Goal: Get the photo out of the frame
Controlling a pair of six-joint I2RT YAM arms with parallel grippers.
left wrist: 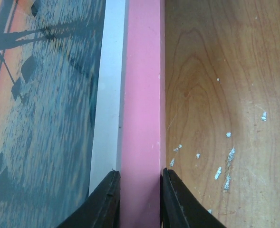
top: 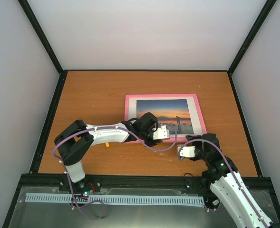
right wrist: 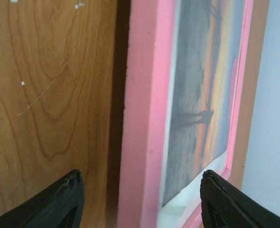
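Pink frame [top: 162,96] lengthwise left-right, left end effector [left wrist: 139,175] pinching it, right end effector [right wrist: 141,175] spread

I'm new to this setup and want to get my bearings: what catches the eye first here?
A pink frame lies on the wooden table, holding a photo of an orange sunset over water. The left arm has its jaws pinched on the frame's near edge. The right arm sits by the near right corner with its jaws wide open.
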